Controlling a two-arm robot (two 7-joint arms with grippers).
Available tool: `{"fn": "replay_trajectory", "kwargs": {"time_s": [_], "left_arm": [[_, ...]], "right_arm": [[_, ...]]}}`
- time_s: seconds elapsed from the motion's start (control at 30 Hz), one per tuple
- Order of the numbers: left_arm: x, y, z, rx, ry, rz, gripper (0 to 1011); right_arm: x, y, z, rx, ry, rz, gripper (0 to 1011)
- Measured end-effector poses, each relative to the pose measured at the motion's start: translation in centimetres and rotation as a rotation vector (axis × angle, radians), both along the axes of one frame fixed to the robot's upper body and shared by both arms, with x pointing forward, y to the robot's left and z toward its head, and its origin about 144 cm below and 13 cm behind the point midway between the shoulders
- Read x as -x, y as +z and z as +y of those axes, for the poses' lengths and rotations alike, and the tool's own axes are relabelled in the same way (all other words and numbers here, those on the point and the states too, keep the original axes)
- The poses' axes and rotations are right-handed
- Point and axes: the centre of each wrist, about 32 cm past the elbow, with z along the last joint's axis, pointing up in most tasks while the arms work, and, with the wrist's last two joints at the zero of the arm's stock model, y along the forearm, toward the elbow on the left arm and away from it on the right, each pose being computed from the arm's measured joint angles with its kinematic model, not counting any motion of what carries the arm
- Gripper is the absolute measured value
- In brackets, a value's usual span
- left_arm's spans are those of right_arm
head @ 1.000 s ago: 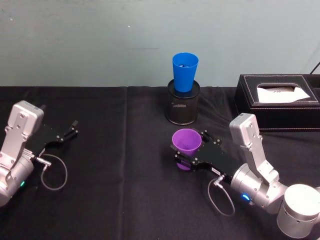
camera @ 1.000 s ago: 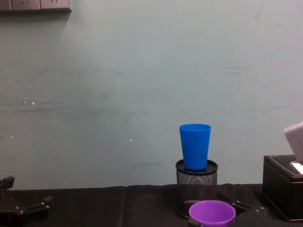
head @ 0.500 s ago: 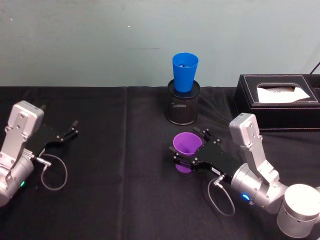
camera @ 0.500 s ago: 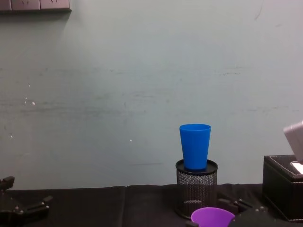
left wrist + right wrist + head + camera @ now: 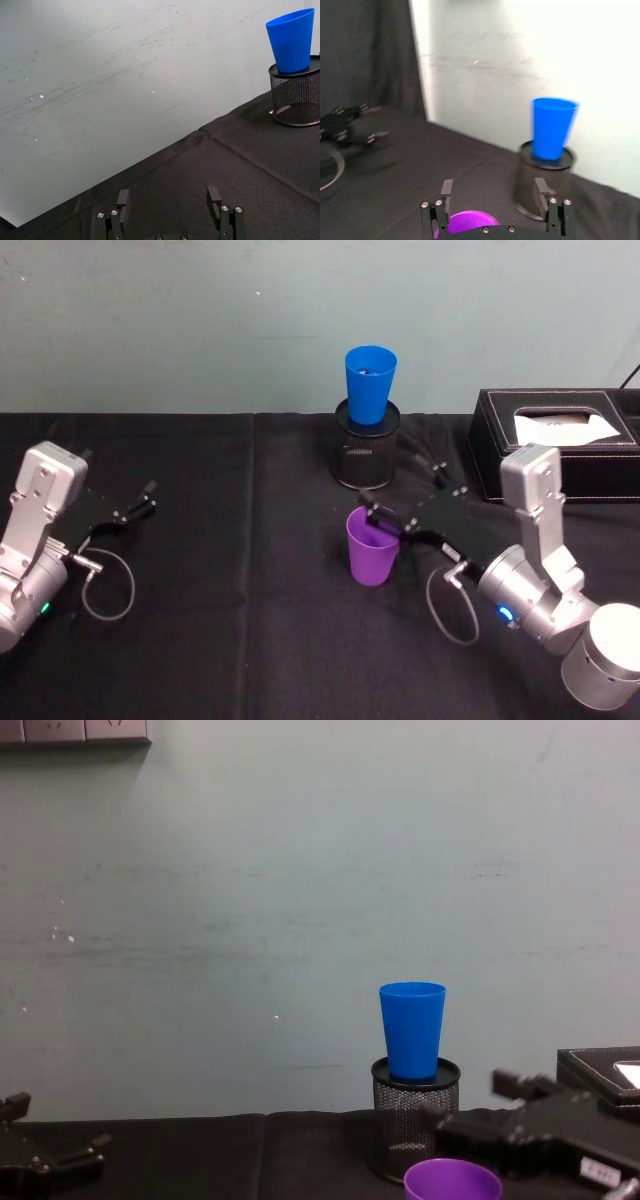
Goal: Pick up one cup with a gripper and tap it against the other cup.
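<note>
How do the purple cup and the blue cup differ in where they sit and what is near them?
The purple cup stands on the black table; the blue cup sits raised on the mesh pen holder. The open right gripper is at the purple cup's rim, while nothing touches the blue cup. Both are upright, tapered, smooth tumblers of similar size.

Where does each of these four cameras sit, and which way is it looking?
Head: up high, looking down at the table; both arms, purple cup.
Chest: low, looking across at the wall; right gripper.
Left wrist: on the left arm, over left gripper.
Right wrist: on the right arm, over its fingers.
All four share the blue cup on the pen holder.
</note>
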Motion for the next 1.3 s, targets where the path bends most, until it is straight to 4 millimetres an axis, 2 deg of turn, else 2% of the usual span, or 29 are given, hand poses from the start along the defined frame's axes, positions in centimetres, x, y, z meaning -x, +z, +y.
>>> {"fn": "replay_trajectory", "kwargs": {"time_s": [0.27,0.47,1.3], "left_arm": [[0.00,0.00,0.00,0.000,0.000,0.000,1000],[0.00,0.00,0.00,0.000,0.000,0.000,1000],[0.00,0.00,0.00,0.000,0.000,0.000,1000]], "right_arm": [[-0.48,0.48,-0.27,-0.020,-0.252,0.040,1003],[-0.80,0.38,-0.04,-0.005,-0.362,0.086,1003],[-1.00,0.18,0.12,0.011,-0.354,0.110,1003]]}}
